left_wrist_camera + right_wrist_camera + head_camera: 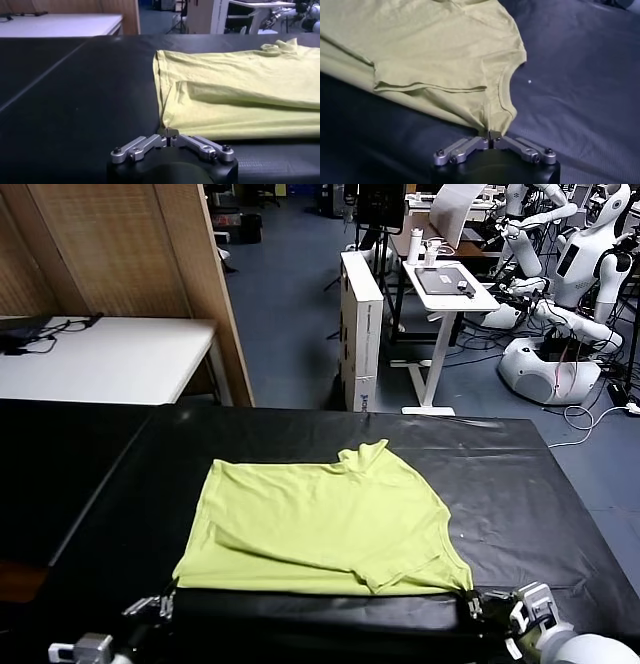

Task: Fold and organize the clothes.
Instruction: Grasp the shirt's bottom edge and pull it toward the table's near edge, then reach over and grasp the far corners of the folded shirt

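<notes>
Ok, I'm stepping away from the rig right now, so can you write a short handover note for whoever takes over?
Left gripper: opening at the near left corner of the T-shirt.
Right gripper: opening at its near right corner.
T-shirt: lying on the black table, near edge at the grippers.
Done: looks partly folded, with layers overlapping.
Left: release, finish the folds, tidy it.

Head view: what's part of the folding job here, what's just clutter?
Job: T-shirt on black table; left gripper and right gripper at its near corners.
Clutter: white table, cardboard box, white desk, parked robots.
</notes>
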Motion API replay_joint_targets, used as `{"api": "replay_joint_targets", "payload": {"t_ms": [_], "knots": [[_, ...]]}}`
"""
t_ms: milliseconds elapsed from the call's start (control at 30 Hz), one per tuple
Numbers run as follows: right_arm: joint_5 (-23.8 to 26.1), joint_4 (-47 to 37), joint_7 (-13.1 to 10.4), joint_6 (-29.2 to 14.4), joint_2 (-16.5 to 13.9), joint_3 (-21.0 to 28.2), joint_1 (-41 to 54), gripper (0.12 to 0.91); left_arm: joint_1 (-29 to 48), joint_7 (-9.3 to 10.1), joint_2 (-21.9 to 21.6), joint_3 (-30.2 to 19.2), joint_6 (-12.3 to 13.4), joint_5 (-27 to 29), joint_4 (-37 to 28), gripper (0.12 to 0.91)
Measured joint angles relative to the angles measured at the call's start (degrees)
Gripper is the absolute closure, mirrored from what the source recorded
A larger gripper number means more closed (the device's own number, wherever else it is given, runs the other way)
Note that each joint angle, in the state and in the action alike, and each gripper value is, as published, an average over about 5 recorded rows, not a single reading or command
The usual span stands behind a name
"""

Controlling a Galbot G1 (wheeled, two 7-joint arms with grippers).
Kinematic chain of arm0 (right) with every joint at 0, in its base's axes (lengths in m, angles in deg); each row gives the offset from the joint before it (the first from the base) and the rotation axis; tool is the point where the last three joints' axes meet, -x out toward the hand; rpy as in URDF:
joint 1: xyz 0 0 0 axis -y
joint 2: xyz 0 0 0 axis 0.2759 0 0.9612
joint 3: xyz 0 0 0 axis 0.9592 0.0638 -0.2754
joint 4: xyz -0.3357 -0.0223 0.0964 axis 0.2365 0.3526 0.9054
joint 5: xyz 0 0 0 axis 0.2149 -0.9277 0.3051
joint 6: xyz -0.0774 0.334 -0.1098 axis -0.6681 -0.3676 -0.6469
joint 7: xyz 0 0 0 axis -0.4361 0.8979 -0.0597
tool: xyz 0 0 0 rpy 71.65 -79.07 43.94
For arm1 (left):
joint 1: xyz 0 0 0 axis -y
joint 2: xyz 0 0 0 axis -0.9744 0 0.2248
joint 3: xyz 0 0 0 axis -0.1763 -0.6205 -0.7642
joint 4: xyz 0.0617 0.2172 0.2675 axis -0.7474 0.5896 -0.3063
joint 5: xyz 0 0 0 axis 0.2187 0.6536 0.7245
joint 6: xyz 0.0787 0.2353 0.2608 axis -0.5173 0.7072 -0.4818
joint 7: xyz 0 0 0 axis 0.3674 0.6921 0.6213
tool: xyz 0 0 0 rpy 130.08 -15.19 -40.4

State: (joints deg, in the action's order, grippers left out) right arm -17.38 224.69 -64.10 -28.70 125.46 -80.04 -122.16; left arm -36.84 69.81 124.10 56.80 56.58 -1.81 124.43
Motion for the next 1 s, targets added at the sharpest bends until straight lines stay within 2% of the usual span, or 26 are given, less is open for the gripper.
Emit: {"api": "replay_joint_targets", "payload": {"t_ms": [100,167,333,433,533,733,833,1000], "knots": [[-1.37,0.69,0.34,0.0,0.11,-1.24,0.75,0.129,-0.35,0.33,0.44,0.74,-0.57,-0.88,0.93,0.182],[-2.42,0.65,0.76,0.0,-0.02,-1.82,2.29,0.121,-0.11,0.93,0.57,1.38,-0.88,-2.48,1.78,0.139],[-3.52,-2.11,2.64,-0.01,-0.51,-0.56,10.45,0.119,2.62,3.95,-0.5,2.12,-1.37,-6.71,3.13,0.124],[-3.57,-5.75,3.43,-0.01,-0.28,2.22,18.08,0.118,5.9,4.63,-1.69,1.46,-2.08,-6.71,2.24,0.123],[-3.4,-10.32,3.44,-0.01,0.35,6.6,26.48,0.118,10.23,5.76,-3.13,0.21,-3.49,-7.61,0.49,0.123],[-2.21,-20.11,3.35,-0.01,2.77,17.9,42.87,0.118,20.72,10.67,-6.83,-3.71,-8.3,-15.41,-4.06,0.123],[-1.58,-25.59,3.58,-0.01,4.7,23.45,50.4,0.118,26.71,10.46,-8.75,-6.25,-9.3,-17.98,-7.28,0.123],[-1.07,-34.75,4.63,-0.01,7.93,31.05,60.24,0.118,36.58,7.97,-11.46,-11.23,-9.63,-19.1,-14.9,0.123]]}}
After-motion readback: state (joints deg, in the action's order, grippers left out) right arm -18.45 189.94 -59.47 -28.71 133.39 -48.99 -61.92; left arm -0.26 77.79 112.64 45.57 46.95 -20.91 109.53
